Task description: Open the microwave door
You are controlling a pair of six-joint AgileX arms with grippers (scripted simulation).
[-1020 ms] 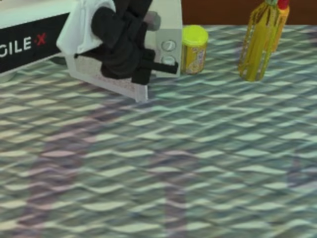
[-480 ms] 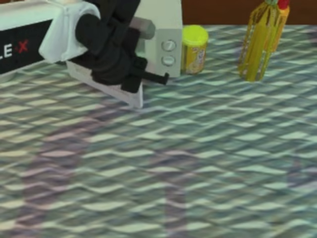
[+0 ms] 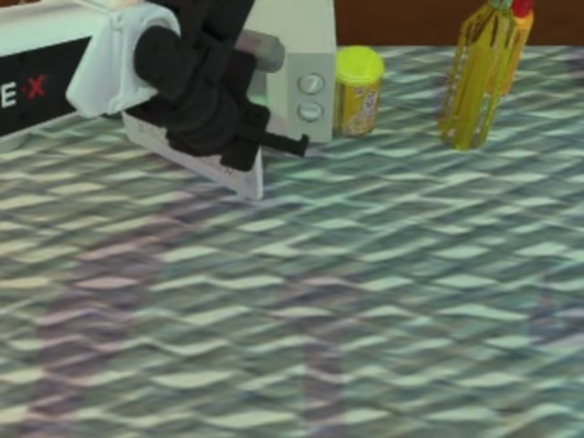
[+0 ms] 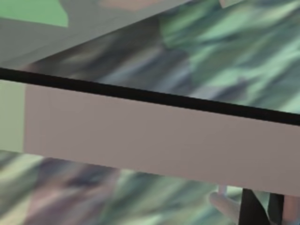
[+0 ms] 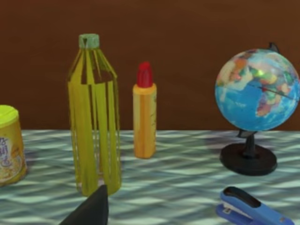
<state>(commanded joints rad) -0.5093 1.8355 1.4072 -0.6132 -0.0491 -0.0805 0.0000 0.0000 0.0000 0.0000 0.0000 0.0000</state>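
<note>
Door: you see one microwave door [image 3: 196,164] swung out from the front of the microwave [image 3: 292,41], its free edge pointing toward the near side of the table [image 3: 365,301], at the top view's upper left.
Left gripper: your left gripper [image 3: 274,140] sits at the door's free edge; you cannot tell from any view whether its fingers are apart or together.
Microwave: one, at the far left of the table, with two round silver knobs [image 3: 311,84] on its right front panel.
Yellow things: you have three – one yellow canister [image 3: 358,89] just beside the microwave's right side, one tall yellow bottle [image 3: 474,78] farther right, and one small red-capped bottle [image 3: 518,27] close behind it.
Left wrist view only: the door's pale edge [image 4: 159,140] crosses the frame, very close, with a black strip along it.
Right wrist view only: you get one globe [image 5: 255,91] and one blue stapler [image 5: 248,208], neither seen from above.
Right gripper: only a dark tip [image 5: 91,208] shows in its wrist view; its fingers' state cannot be told.
</note>
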